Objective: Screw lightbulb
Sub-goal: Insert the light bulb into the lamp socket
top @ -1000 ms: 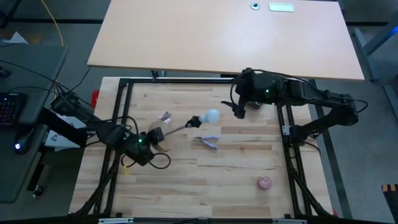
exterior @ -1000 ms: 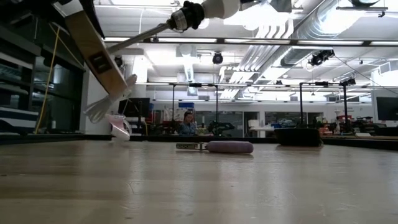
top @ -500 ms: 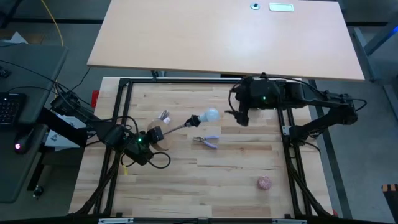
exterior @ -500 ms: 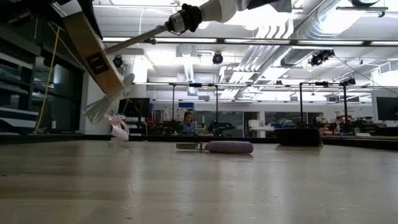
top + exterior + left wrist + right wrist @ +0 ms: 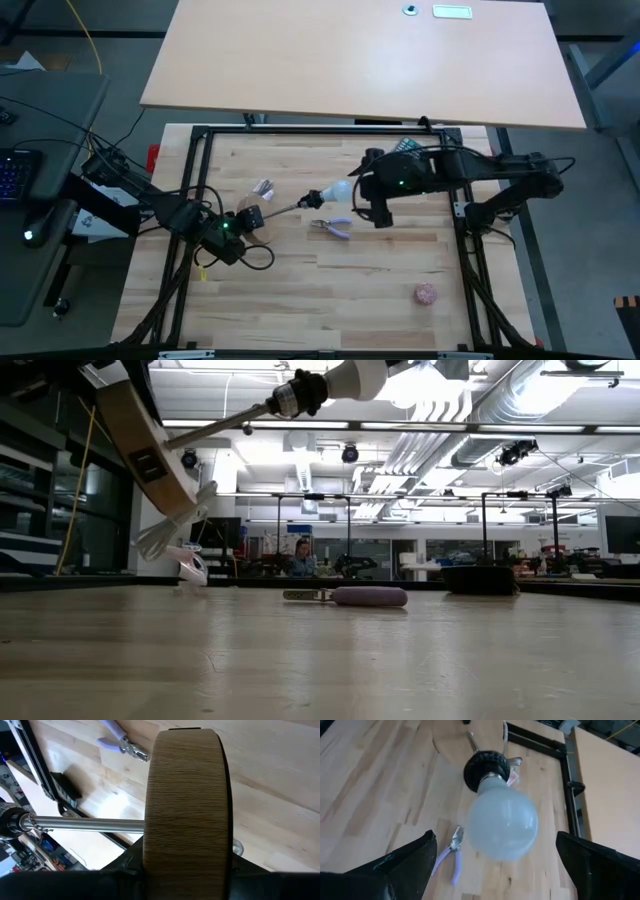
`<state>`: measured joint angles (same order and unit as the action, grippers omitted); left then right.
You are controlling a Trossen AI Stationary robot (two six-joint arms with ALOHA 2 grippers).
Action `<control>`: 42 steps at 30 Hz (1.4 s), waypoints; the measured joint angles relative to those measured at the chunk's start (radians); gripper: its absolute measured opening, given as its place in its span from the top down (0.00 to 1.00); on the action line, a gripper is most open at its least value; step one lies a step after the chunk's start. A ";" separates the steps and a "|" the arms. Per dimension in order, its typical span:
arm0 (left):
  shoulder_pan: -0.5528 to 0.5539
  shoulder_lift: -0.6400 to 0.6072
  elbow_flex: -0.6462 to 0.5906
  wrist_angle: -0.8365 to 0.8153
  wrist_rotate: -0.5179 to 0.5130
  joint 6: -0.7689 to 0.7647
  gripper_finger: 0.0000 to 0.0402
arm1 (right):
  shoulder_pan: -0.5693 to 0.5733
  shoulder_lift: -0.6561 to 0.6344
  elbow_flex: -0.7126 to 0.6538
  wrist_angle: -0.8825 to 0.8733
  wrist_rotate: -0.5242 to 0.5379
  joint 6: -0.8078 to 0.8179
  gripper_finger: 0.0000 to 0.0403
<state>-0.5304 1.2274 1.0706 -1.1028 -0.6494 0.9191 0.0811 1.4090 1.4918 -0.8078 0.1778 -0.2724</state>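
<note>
Lifted clear of the table (image 5: 390, 270): a round wooden disc (image 5: 185, 805) pinched across its rim by the left gripper (image 5: 232, 228), near the left edge of the work surface. From the disc, a thin metal stem (image 5: 285, 207) slanting right and farther, ending in a black socket (image 5: 486, 766). Seated in that socket, base first: the lightbulb (image 5: 339, 190), white and frosted, round head aimed toward the right arm, roughly mid-table in the high view and high above the boards in the low view (image 5: 355, 375).

Right gripper (image 5: 374, 199) just right of the bulb's head, fingers spread wide, one to each side of the bulb in its wrist view and apart from the glass.

On the boards just near of the bulb: small pliers with lilac handles (image 5: 332, 227). Farther left, beside the disc, a crumpled clear wrapper (image 5: 263, 187). Far toward the near right corner, well apart from everything else, a pinkish ball (image 5: 426, 293).

On the disc's underside in the low view, a small dark label (image 5: 147, 463); printing too small to read. On the pale desk beyond the frame, a white tag (image 5: 451, 11) and a round fitting (image 5: 410, 10), likewise unreadable. No brand legible anywhere.

In the room behind, a seated person (image 5: 299, 559) far off.
</note>
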 joint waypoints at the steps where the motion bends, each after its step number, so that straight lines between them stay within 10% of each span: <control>1: 0.000 0.000 0.000 0.000 -0.003 0.000 0.73 | -0.001 0.007 0.000 0.014 0.002 -0.003 0.02; 26: -0.031 -0.068 0.001 0.002 -0.082 -0.043 0.73 | -0.051 0.051 0.000 0.247 0.018 0.054 0.02; 42: -0.031 -0.069 0.001 0.028 -0.066 -0.054 0.73 | -0.051 0.053 0.000 0.258 0.008 0.052 0.30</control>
<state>-0.5610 1.1584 1.0714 -1.0752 -0.7153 0.8651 0.0303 1.4624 1.4914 -0.5499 0.1856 -0.2203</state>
